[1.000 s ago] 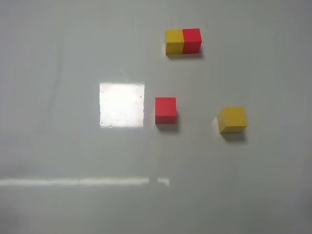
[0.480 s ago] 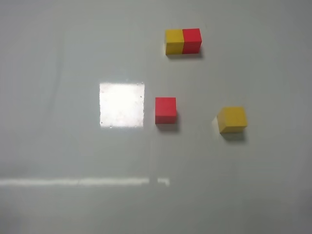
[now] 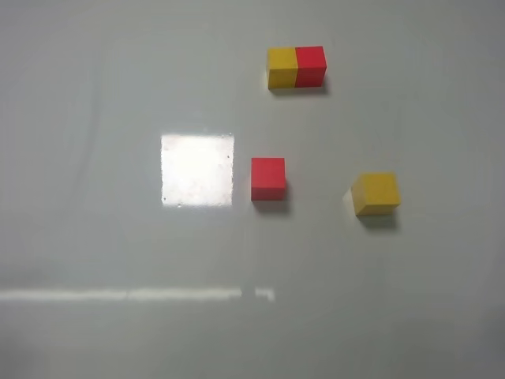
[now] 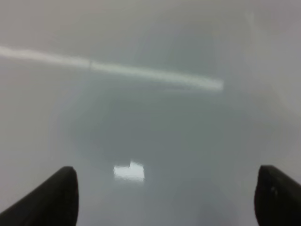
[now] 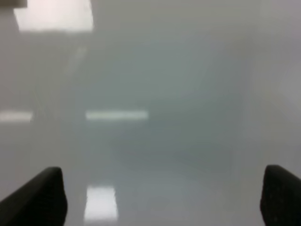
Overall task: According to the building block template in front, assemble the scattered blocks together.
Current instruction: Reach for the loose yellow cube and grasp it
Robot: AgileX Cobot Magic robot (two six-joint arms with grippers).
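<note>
The template bar (image 3: 296, 66), yellow cube on the left joined to a red cube on the right, lies at the far side of the grey table. The loose red cube (image 3: 268, 178) sits near the middle. The loose yellow cube (image 3: 375, 193) sits to its right, slightly turned, apart from it. Neither arm shows in the exterior high view. My left gripper (image 4: 167, 197) is open and empty over bare table; only its two dark fingertips (image 4: 59, 195) show. My right gripper (image 5: 164, 200) is open and empty too, fingertips (image 5: 40, 197) wide apart, no block between them.
A bright square light reflection (image 3: 197, 170) lies left of the red cube, and a thin bright streak (image 3: 134, 294) crosses the near part of the glossy grey table (image 3: 95, 237). No other objects show.
</note>
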